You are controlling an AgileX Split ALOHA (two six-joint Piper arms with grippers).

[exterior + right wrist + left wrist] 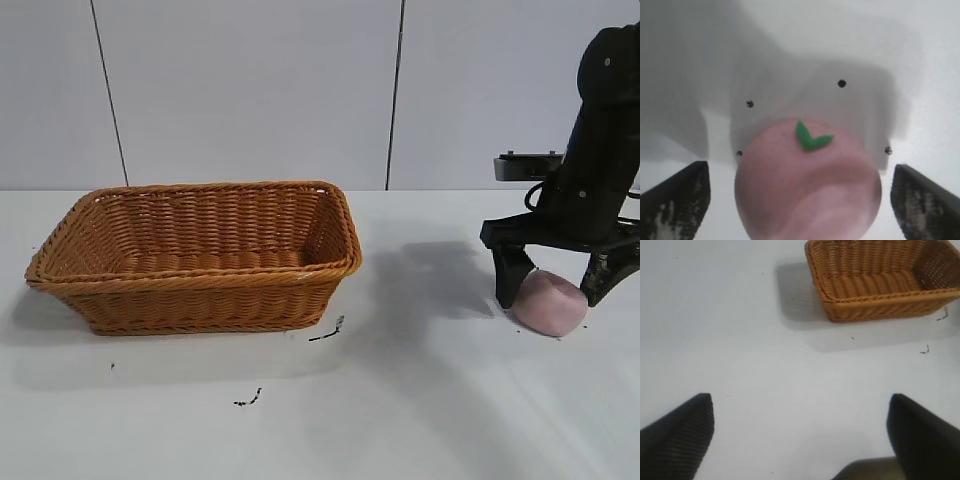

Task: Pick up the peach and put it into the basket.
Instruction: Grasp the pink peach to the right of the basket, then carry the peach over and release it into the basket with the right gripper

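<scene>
The pale pink peach [549, 302] lies on the white table at the right; in the right wrist view it [807, 182] shows two small green leaves on top. My right gripper [552, 288] is lowered over it, open, with one finger on each side and a gap between each finger and the fruit [800, 200]. The orange-brown wicker basket [200, 255] stands at the left and looks empty; it also shows in the left wrist view [880, 280]. My left gripper [800, 435] is open and empty above bare table, well away from the basket, and is out of the exterior view.
A few small dark scraps [327, 332] lie on the table in front of the basket. A black flat part [528, 165] of the rig sits on the right arm. A grey panelled wall stands at the back.
</scene>
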